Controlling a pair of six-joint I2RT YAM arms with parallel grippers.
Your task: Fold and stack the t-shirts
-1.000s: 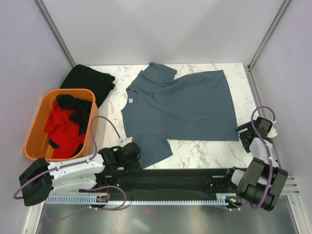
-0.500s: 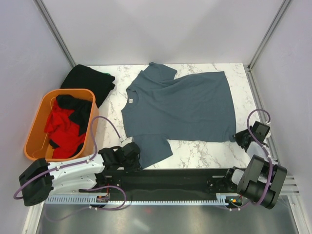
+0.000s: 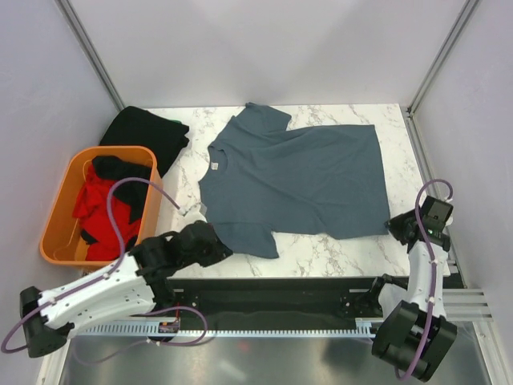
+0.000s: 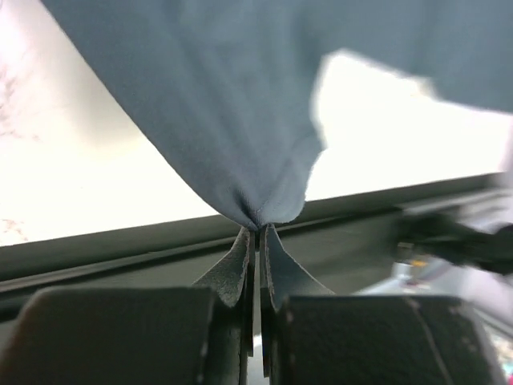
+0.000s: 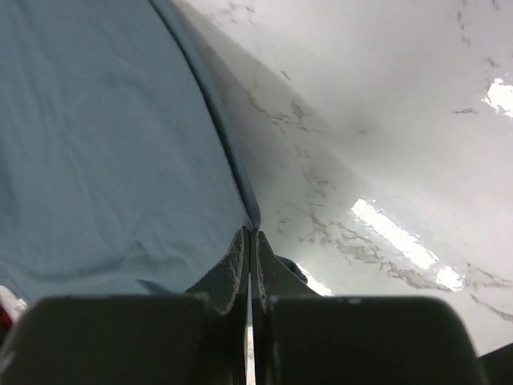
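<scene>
A slate blue-grey t-shirt (image 3: 296,180) lies spread flat on the marble table, neck to the left and hem to the right. My left gripper (image 3: 216,250) is shut on the edge of its near sleeve; the left wrist view shows the cloth (image 4: 224,104) hanging bunched from the fingertips (image 4: 256,228). At the near right corner of the hem, my right gripper (image 3: 394,228) is shut, pinching the hem edge (image 5: 104,160) at its tips (image 5: 250,233). A black t-shirt (image 3: 148,132) lies folded at the back left.
An orange basket (image 3: 56,216) stands on the table's left end, holding a red shirt (image 3: 100,212) and a black one (image 3: 120,172). Grey walls close in the back and both sides. A black rail (image 3: 280,293) runs along the near edge.
The right gripper closed on the hem corner. The left arm swung up and over the table's edge, drawing the near sleeve with it.
</scene>
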